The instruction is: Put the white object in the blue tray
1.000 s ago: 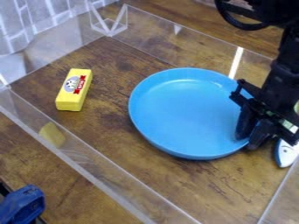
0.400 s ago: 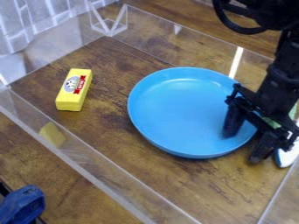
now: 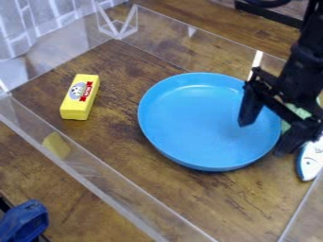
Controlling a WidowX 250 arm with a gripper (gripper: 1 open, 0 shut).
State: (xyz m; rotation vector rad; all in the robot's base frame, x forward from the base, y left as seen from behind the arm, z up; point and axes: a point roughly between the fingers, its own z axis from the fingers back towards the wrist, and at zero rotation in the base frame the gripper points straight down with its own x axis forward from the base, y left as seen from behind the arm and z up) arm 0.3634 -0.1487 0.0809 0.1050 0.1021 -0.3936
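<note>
The tool's [image 3: 280,135] fingers are spread, holding nothing I can see. The white plastic piece [image 3: 308,159] lies beside the blue tray [image 3: 206,123], outside it. Best to straddle its narrow body squarely, clear of the rim, before closing.

Probably a lab-type robot test setup, exact room not clear. Brown wood-look tabletop [image 3: 127,151] served as the work surface. Clear plastic-looking strips [image 3: 94,170] ran across it at angles, like a see-through border around the work area. Black robot arm [image 3: 293,71] reached in from the right side, dark cable [image 3: 259,13] looped at its top. Blue round tray [image 3: 202,123] and yellow block [image 3: 79,96] sat apart inside the border, like test props. Pale, folded-looking material [image 3: 38,24] showed at top left, type unclear. Blue-and-black item [image 3: 23,222] at bottom left was cut off, could not be identified.
</note>
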